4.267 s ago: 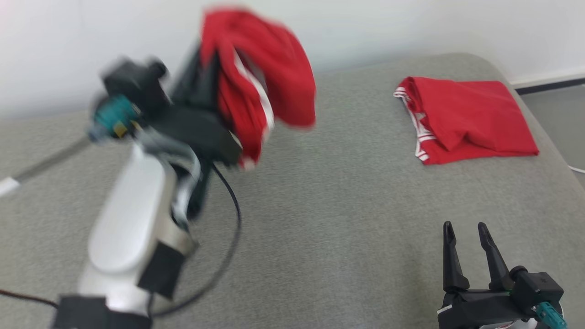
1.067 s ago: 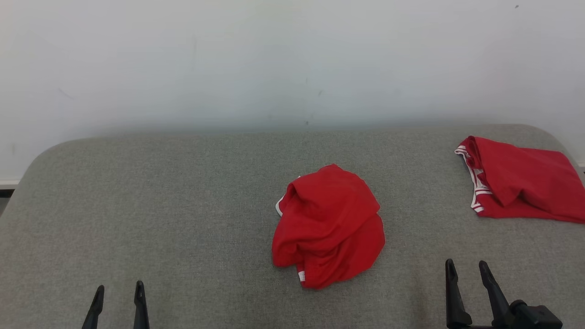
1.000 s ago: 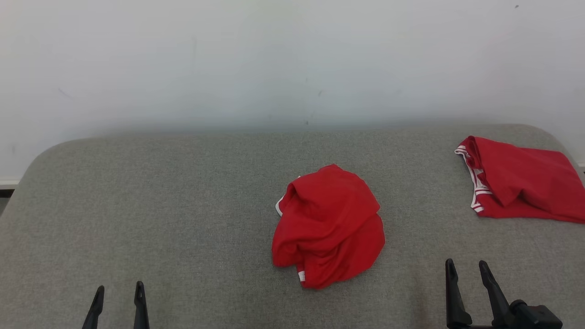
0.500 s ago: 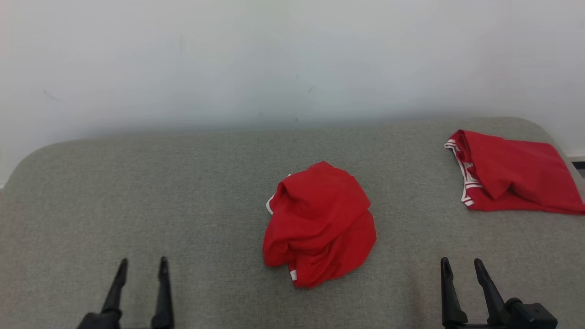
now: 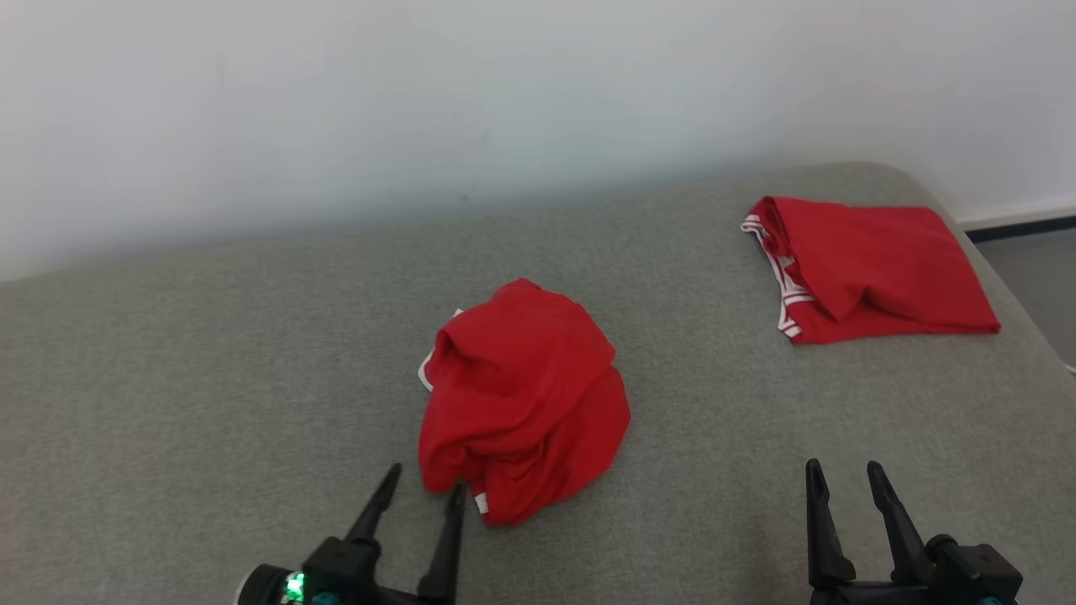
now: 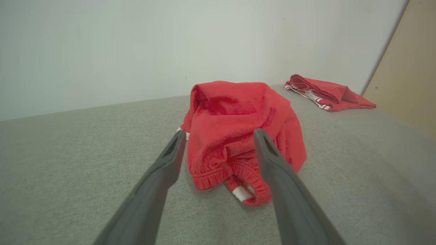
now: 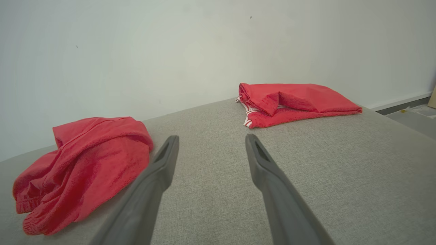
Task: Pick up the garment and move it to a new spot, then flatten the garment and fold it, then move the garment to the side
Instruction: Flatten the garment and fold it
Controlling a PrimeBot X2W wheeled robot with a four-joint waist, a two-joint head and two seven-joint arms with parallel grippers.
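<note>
A crumpled red garment with white trim lies in a heap on the middle of the grey padded surface. My left gripper stands open just in front of its near left edge, one fingertip close to the cloth. In the left wrist view the garment fills the gap beyond the open left gripper, its elastic hem nearest. My right gripper is open at the lower right, well apart from the heap. The right wrist view has the garment to the left of the open right gripper.
A second red garment, folded flat with white-striped trim, lies at the far right of the surface, also in the right wrist view. A white wall runs behind. The surface's right edge drops to the floor.
The left gripper has come forward and right, up to the near edge of the crumpled garment. The head camera has swung, shifting the whole scene left. The garments lie as before.
</note>
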